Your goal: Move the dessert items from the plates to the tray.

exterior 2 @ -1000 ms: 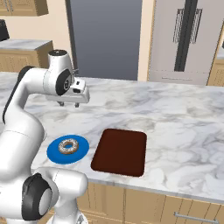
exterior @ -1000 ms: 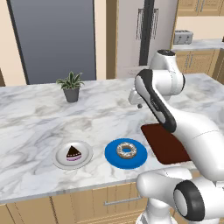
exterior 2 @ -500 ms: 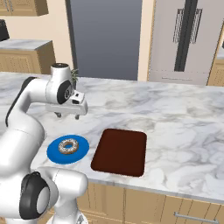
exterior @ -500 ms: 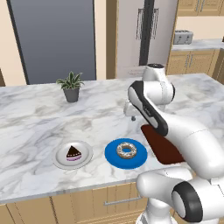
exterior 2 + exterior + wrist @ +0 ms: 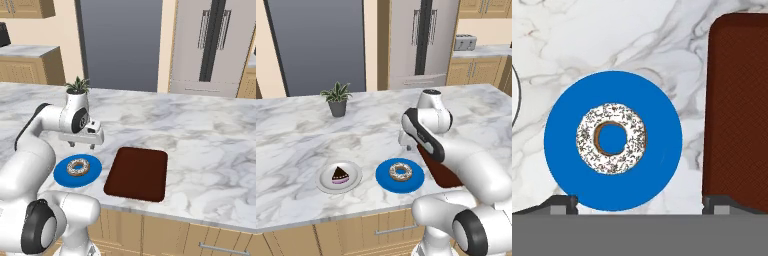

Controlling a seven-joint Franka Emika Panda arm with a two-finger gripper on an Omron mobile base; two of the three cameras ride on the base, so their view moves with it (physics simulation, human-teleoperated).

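The iced ring donut (image 5: 401,172) (image 5: 612,138) lies in the middle of the bright blue plate (image 5: 385,176) (image 5: 659,150) near the counter's front edge. To its left the dark cake wedge (image 5: 340,175) sits on the grey-white plate (image 5: 323,181), whose rim shows at the hand view's left edge. The reddish-brown tray (image 5: 137,172) (image 5: 737,110) lies right of the blue plate, partly behind my arm in the left base view. My gripper (image 5: 82,145) (image 5: 638,202) hangs open, pointing down, above the blue plate's far edge, with nothing between its fingers (image 5: 93,146).
A potted plant (image 5: 336,98) (image 5: 77,86) stands at the back of the marble counter (image 5: 291,145). A toaster (image 5: 465,42) sits on the far side counter. The counter's front edge runs just below the plates and tray.
My hand has swung down and toward the front of the counter, from high above the middle to just over the blue plate. Donut, cake and tray have not moved.
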